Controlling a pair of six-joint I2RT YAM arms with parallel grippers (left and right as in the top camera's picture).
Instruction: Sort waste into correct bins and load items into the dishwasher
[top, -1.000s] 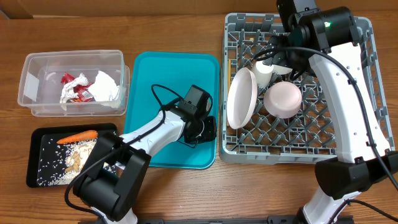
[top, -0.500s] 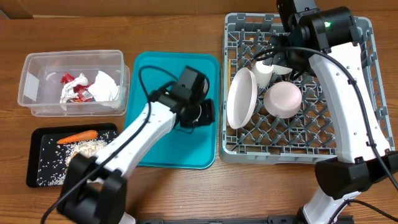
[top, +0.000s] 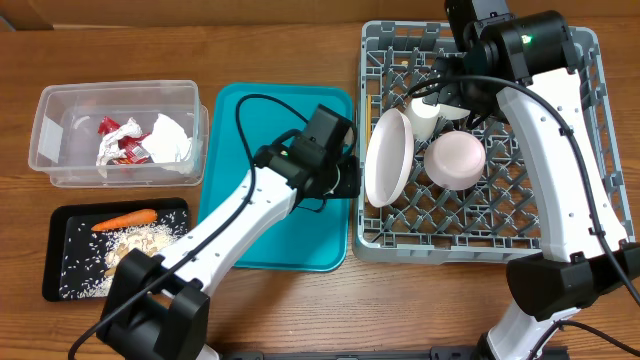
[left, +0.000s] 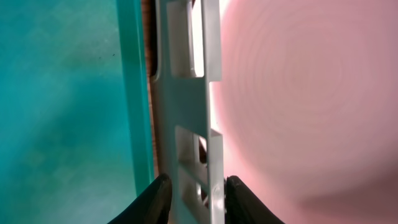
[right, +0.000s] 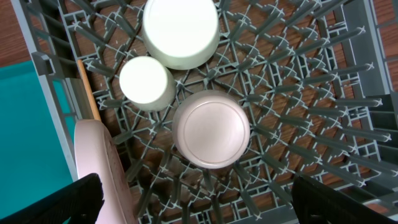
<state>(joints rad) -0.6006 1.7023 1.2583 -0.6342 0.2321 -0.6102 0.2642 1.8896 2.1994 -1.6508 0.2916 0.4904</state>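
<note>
While the left pincer (left: 199, 200) sits at the left wall of the grey dish rack (top: 480, 225), its fingers (left: 155, 198) stand slightly parted with the wall's rim between them. Whether either pad actually presses the rim is hard to say from the blurred wrist view; nothing else is in its grip. Its arm reaches across the teal tray (top: 310, 235), which lies just beside the rack on the tabletop (top: 420, 300).

Just inside that wall the wide plate (top: 388, 158) stands on edge among the pegs. Next to it an upturned bowl (top: 455, 160) rests base-up, with the small cup (top: 424, 120) near it and a second bowl (right: 180, 28) close behind the cup.

Above the rack hangs the right pincer (right: 196, 183), spread wide and gripping nothing.

Well to the left, the clear tub (top: 50, 100) holds the red wrapper (top: 122, 140) and white napkins (top: 172, 138). In front of it the black tray (top: 55, 215) carries the carrot (top: 125, 218) and pale crumbs and grains (top: 130, 245).
</note>
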